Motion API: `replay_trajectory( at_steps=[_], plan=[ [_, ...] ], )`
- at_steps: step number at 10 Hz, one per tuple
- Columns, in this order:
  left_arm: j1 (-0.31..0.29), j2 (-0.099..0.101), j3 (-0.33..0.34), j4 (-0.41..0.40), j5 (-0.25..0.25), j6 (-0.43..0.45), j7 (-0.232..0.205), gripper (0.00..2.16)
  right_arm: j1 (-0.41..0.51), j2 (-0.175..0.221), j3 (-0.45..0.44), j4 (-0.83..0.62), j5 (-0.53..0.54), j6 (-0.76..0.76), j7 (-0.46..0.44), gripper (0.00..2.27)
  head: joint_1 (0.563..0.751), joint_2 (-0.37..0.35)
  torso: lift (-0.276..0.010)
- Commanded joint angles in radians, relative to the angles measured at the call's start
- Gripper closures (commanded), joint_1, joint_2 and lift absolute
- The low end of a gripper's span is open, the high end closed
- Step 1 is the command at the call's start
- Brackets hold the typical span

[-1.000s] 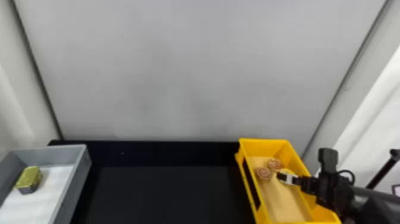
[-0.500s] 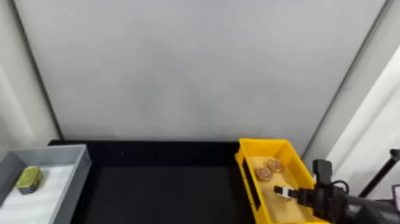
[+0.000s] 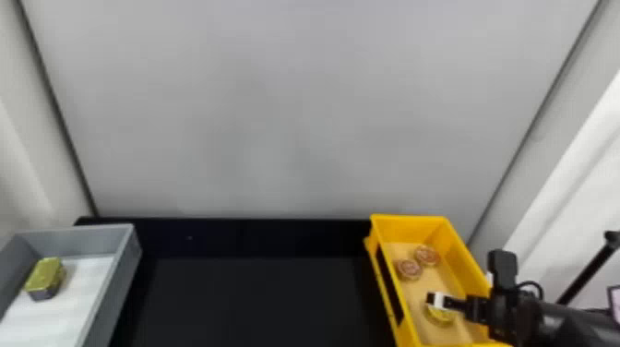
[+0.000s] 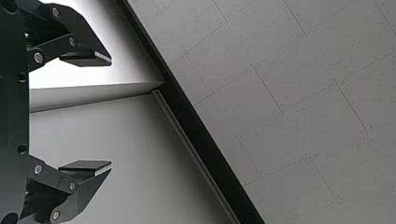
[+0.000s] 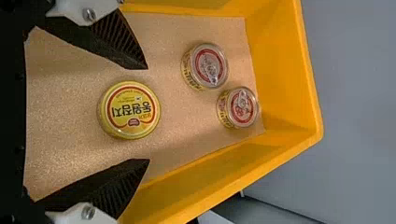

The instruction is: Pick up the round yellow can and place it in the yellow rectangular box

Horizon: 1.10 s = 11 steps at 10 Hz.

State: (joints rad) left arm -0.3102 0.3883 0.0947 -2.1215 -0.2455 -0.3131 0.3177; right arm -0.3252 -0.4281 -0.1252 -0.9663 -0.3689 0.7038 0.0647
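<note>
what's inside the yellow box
A round yellow can, two cans with red-marked lids and a tan liner. Whatever is under these is covered; the right gripper hides some liner.

Dark Korean lettering stood inside a red ring on the round yellow can (image 5: 130, 111). One red-marked can (image 5: 209, 66) and a second red-marked can (image 5: 242, 107) bore print too small to read.

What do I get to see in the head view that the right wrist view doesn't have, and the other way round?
Head view: the gray box with a gold tin inside, the black table and the robot's right arm.

Right wrist view: the pull tabs on two red-topped cans, and the lettering on the yellow can.

Both: the yellow box, those three cans inside it, and the right hand.
</note>
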Motion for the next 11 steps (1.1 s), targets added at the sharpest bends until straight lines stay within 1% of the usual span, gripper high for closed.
replay_trajectory(
  at_steps=[1,2,3,4,5,6,7,8,9,10,11],
  plan=[
    [0.000,0.000,0.000,0.000,0.000,0.002,0.000,0.45,0.002,0.000,-0.007,-0.037,-0.007,-0.056,0.009,0.00,0.563,-0.169,0.000],
    [0.000,-0.002,0.000,0.000,0.000,0.006,0.000,0.45,0.000,0.000,-0.025,-0.107,-0.007,-0.125,0.006,0.00,0.563,-0.169,0.000],
    [0.002,-0.006,0.004,0.000,0.000,0.006,-0.003,0.45,0.002,-0.003,-0.057,-0.227,-0.007,-0.145,-0.037,0.00,0.563,-0.169,0.000],
    [0.008,-0.011,0.013,-0.003,0.000,0.006,-0.002,0.45,0.011,-0.018,-0.090,-0.391,-0.002,-0.179,-0.102,0.00,0.563,-0.169,0.000],
    [0.014,-0.012,0.022,-0.003,0.000,0.009,-0.002,0.45,0.031,-0.044,-0.109,-0.563,-0.001,-0.254,-0.207,0.00,0.563,-0.169,0.000],
    [0.019,-0.012,0.034,-0.006,0.000,0.011,-0.002,0.45,0.034,-0.066,-0.116,-0.720,0.028,-0.326,-0.336,0.00,0.563,-0.169,0.000],
    [0.020,-0.015,0.040,-0.006,0.000,0.011,-0.002,0.45,0.029,-0.078,-0.114,-0.859,0.094,-0.392,-0.447,0.00,0.563,-0.169,0.000],
    [0.020,-0.014,0.045,-0.006,-0.005,0.011,-0.002,0.45,-0.008,-0.072,-0.114,-0.999,0.242,-0.432,-0.519,0.01,0.563,-0.169,0.000],
    [0.019,-0.012,0.056,-0.006,-0.009,0.012,-0.002,0.45,-0.066,-0.070,-0.113,-1.082,0.329,-0.444,-0.517,0.01,0.563,-0.169,0.000],
    [0.019,-0.005,0.066,-0.011,-0.009,0.016,-0.002,0.45,-0.117,-0.080,-0.100,-1.132,0.357,-0.480,-0.511,0.01,0.563,-0.169,0.000],
    [0.019,0.002,0.077,-0.015,-0.018,0.017,-0.002,0.45,-0.147,-0.104,-0.083,-1.192,0.389,-0.492,-0.506,0.01,0.563,-0.169,0.000]
  ],
)
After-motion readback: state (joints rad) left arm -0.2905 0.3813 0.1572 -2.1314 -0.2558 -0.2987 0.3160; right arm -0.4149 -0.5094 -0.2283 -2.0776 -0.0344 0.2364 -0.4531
